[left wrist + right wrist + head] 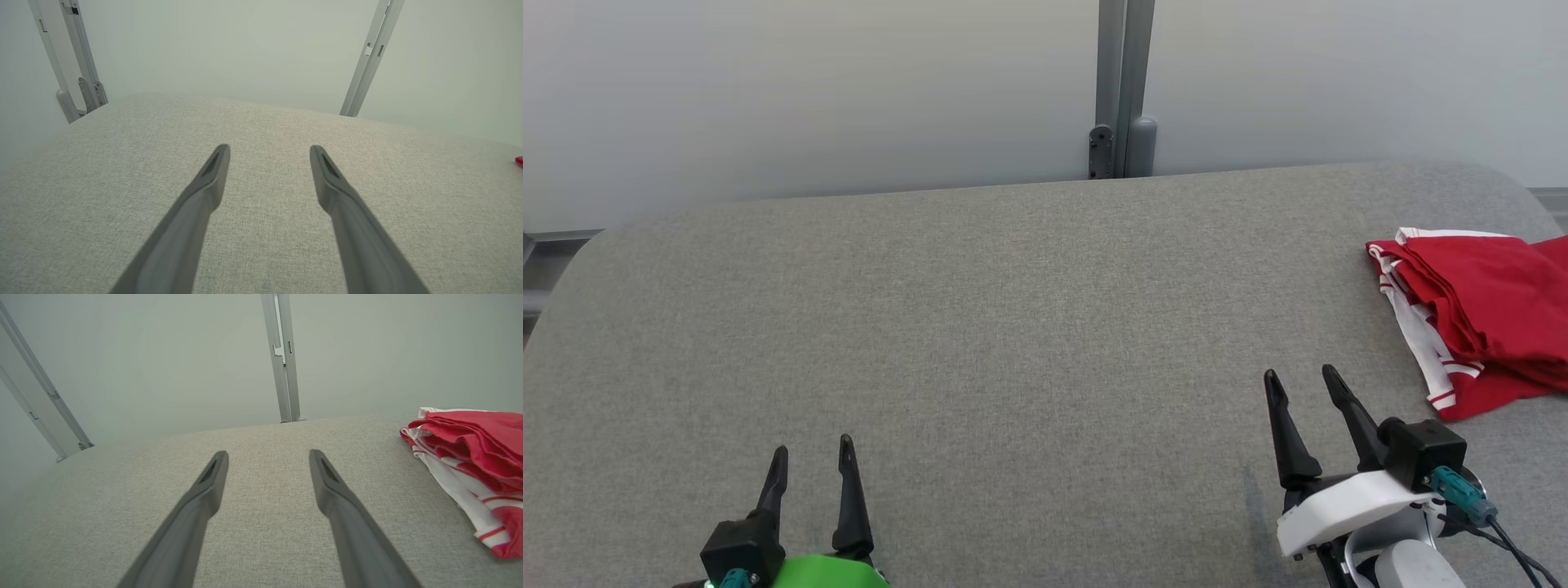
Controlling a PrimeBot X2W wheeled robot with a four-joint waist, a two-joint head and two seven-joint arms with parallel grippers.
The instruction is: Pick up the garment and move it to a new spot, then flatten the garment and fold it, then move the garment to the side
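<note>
The garment (1482, 322) is red with white stripes. It lies folded in a loose stack at the right edge of the grey fabric table (1013, 327), partly cut off by the frame. In the right wrist view the garment (474, 465) lies to the right of the fingers. A sliver of the garment (519, 161) shows at the far right of the left wrist view. My right gripper (1300, 384) hovers open just left of and nearer than the garment, apart from it. At the lower left my left gripper (814, 451) is open over bare cloth.
A pale wall runs behind the table, with a grey metal post (1123, 90) at its far edge. More metal posts (369, 57) stand at the table's back in the wrist views. The table's rounded corners (580, 253) fall away at left and right.
</note>
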